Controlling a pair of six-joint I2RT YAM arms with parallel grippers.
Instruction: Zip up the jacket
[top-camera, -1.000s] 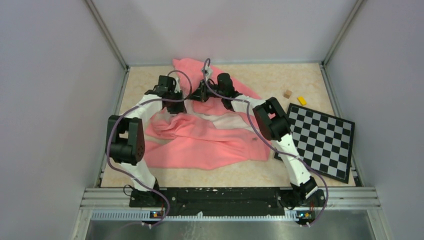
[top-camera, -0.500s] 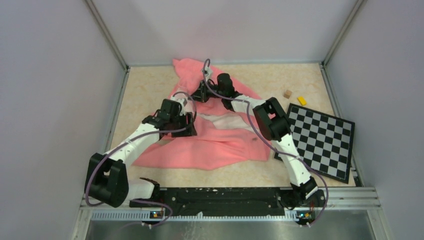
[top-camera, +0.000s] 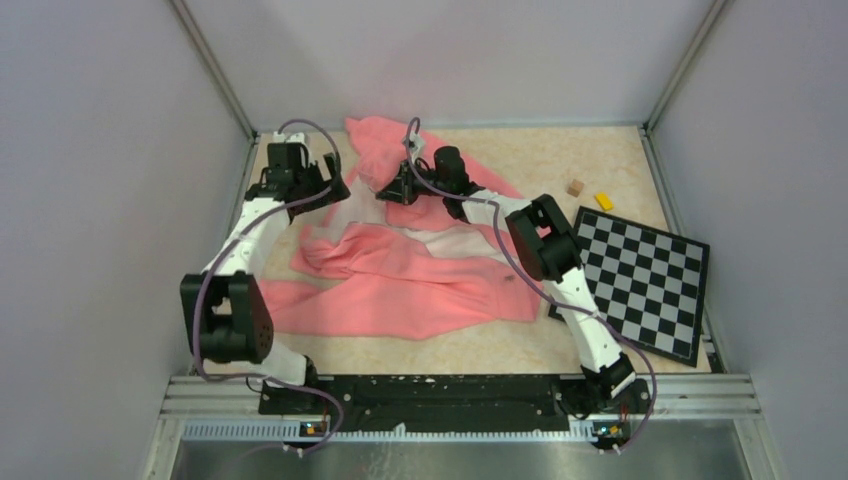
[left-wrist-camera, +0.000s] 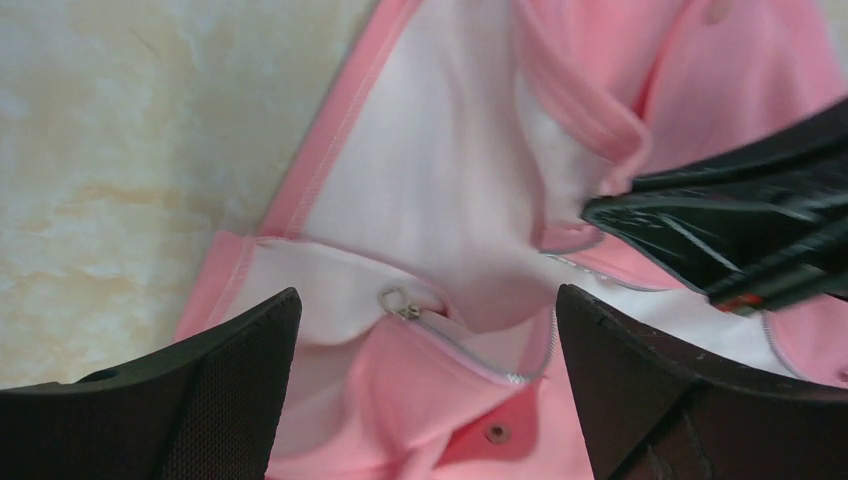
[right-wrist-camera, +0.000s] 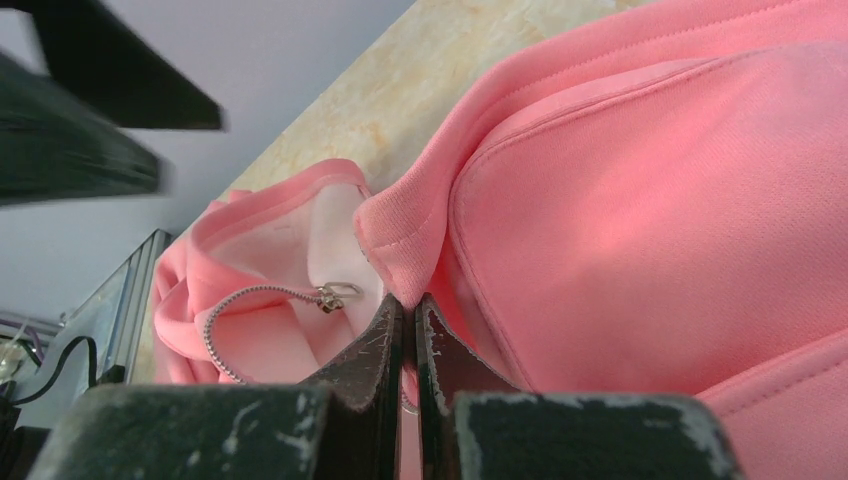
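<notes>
1. Near edge, 6 o'clock: both arm bases sit side by side. The left arm (top-camera: 240, 240) runs up the 9 o'clock side. The right arm (top-camera: 560, 270) reaches from 5 o'clock toward the far centre.
2. The jacket (top-camera: 420, 290) is salmon pink and lies crumpled across the middle of the counter (top-camera: 600, 150), stretching from the centre to the far wall at 12 o'clock. Its front lies open, with the paler lining showing.
3. At 3 to 4 o'clock a checkerboard (top-camera: 640, 275) lies flat, its left corner just beside the jacket's right edge.
4. The left fingers (left-wrist-camera: 215, 390), at about 11 o'clock, are spread wide and hold nothing, over the open front edge. The wrist view shows a metal zipper pull (left-wrist-camera: 397, 303) between them on the pale lining. The zipper teeth (left-wrist-camera: 470, 358) run off from it toward 4 o'clock, and a snap (left-wrist-camera: 493, 433) sits below.
5. The right fingers (right-wrist-camera: 375, 345), near 12 o'clock, are pressed together on a folded pink edge of the jacket. A zipper pull lies just at their 9 o'clock, outside the pinch. The two sets of fingers are near each other but apart.
6. At 2 o'clock a brown block (top-camera: 575, 187) and a yellow block (top-camera: 603, 200) sit on bare counter, clear of the jacket.
</notes>
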